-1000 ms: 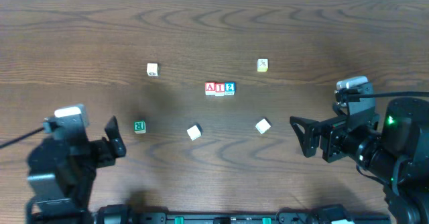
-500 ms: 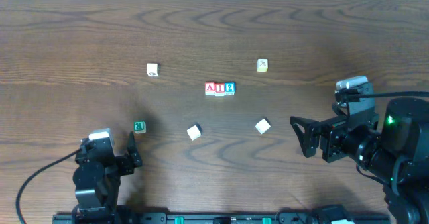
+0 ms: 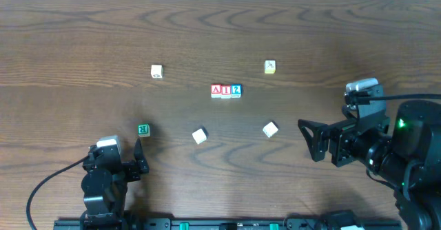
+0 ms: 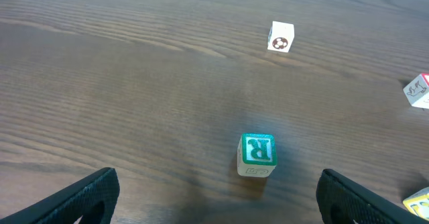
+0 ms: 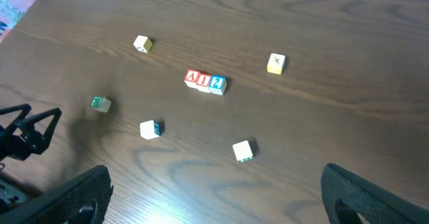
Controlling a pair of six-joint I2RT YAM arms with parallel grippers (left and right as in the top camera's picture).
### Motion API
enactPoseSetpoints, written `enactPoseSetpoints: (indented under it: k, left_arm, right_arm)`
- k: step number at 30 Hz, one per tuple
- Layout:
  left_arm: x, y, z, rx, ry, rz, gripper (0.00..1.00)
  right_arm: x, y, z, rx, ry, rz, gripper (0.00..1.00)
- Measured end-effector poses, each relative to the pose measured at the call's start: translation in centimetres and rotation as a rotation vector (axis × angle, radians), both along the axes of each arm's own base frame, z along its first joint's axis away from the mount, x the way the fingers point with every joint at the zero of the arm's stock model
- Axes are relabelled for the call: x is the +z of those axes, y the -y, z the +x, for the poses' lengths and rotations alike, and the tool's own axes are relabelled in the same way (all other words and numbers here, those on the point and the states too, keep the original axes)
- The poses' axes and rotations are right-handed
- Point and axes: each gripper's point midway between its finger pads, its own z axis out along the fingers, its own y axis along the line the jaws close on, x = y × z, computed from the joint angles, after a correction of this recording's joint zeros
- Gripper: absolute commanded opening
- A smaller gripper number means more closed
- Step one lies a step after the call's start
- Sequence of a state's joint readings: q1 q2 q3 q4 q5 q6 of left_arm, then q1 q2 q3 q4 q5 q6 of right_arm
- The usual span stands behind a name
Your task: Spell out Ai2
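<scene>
Three letter blocks stand side by side in a row at the table's middle: a red A block (image 3: pixel 216 90), a red I block (image 3: pixel 226 90) and a blue 2 block (image 3: pixel 236 90). The row also shows in the right wrist view (image 5: pixel 206 81). My left gripper (image 3: pixel 140 160) is open and empty at the front left, just in front of a green R block (image 3: pixel 143 130) (image 4: pixel 257 153). My right gripper (image 3: pixel 312 140) is open and empty at the right, well away from the row.
Loose blocks lie around: a white one (image 3: pixel 157 71) at the back left, a yellow one (image 3: pixel 269 67) at the back right, and two white ones (image 3: pixel 200 136) (image 3: pixel 270 129) in front of the row.
My left arm has drawn back toward the table's front edge and to the right, settling low in front of the green R block. The right arm and the blocks have not moved.
</scene>
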State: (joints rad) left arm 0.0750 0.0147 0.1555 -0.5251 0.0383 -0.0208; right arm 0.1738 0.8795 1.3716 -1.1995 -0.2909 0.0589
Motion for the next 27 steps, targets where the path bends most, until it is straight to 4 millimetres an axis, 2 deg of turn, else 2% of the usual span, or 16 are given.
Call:
enactPoseSetpoints:
  k: [23,27]
  left_arm:
    - [0.0,0.0,0.0,0.0,0.0,0.0,0.95]
    - [0.0,0.0,0.0,0.0,0.0,0.0,0.95]
  right_arm:
    - [0.0,0.0,0.0,0.0,0.0,0.0,0.99]
    - [-0.06,0.32,0.14,0.018,0.024,-0.048,0.99]
